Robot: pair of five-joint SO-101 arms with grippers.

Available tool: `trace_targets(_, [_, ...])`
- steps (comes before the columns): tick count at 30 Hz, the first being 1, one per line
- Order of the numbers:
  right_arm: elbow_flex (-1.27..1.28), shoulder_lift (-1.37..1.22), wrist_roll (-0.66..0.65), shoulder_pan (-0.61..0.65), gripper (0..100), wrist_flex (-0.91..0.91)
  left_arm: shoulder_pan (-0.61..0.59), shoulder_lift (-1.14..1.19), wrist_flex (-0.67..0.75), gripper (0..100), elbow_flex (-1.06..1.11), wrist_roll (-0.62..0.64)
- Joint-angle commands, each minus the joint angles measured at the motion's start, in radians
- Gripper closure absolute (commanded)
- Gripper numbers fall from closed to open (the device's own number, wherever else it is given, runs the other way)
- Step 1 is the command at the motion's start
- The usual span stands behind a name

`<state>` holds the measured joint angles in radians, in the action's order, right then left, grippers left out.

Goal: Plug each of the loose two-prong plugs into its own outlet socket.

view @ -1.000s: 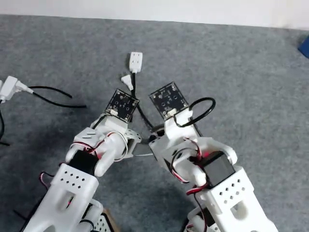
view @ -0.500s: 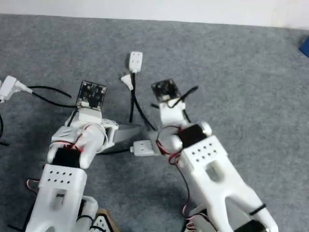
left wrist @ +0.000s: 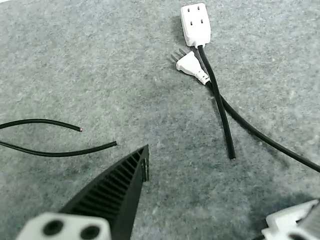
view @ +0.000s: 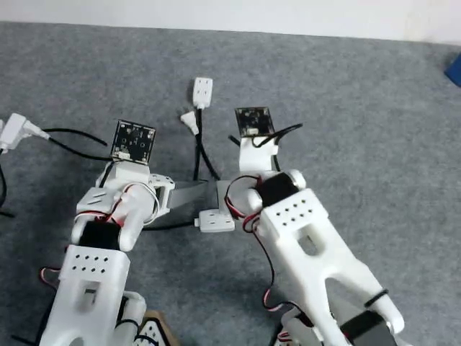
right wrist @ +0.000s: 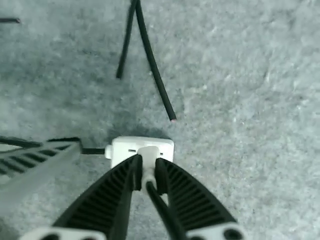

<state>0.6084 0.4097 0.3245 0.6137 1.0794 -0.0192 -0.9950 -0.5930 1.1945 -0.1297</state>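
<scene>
High view, right arm [view: 302,223] reached farther forward than before, right claw [right wrist: 146,162] pinched one plug [right wrist: 148,175], left claw [view: 205,196] wide open, three sockets [view: 203,91] [view: 216,220] [view: 11,131], one loose plug [view: 189,120].

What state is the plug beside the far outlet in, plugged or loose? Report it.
Loose. The two-prong plug lies flat on the carpet beside the outlet socket, its prongs bare, outside the slots.

Grey carpet [view: 374,115], white wall [view: 288,14] behind
</scene>
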Motion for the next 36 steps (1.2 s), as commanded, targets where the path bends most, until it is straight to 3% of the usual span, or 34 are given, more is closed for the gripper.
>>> trace_targets(1, [-0.05, -0.03, 0.008, 0.005, 99.3, -0.022, -0.008, -0.012, 0.028, 50, -0.008, -0.006])
trace_targets(22, [0.051, -0.079, 0.008, 0.007, 99.3, -0.107, -0.008, -0.015, 0.029, 50, -0.007, -0.006])
trace_targets(31, [-0.143, -0.096, -0.034, 0.005, 99.3, 0.136, -0.008, -0.015, 0.029, 50, -0.007, -0.006])
trace_targets(36, [-0.165, -0.114, -0.034, 0.005, 99.3, 0.125, -0.008, -0.015, 0.029, 50, -0.005, -0.006])
